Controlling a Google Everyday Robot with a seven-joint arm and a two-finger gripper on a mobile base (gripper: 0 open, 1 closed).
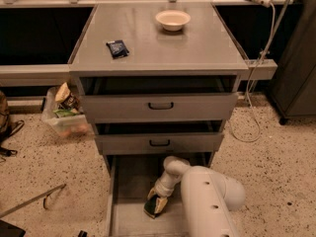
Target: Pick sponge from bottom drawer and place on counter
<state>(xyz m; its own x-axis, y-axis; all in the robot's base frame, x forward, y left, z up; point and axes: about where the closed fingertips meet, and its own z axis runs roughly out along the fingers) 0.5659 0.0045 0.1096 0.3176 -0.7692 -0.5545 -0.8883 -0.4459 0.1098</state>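
Note:
The bottom drawer [129, 181] is pulled out, a wide grey tray at the foot of the cabinet. The sponge [151, 209], dark green on yellow, is in it near the middle. My gripper [157, 205] reaches down into the drawer from my white arm [207, 201] and sits right at the sponge, seemingly closed around it. The counter [163, 43] is the flat grey top of the cabinet, far above the gripper.
A cream bowl [173, 19] and a dark crinkled packet [118, 48] lie on the counter. Two black-handled drawers [160, 105] above the bottom one are slightly open. A clear bin of packets [64, 113] stands on the floor at left. A cable [254, 83] hangs at right.

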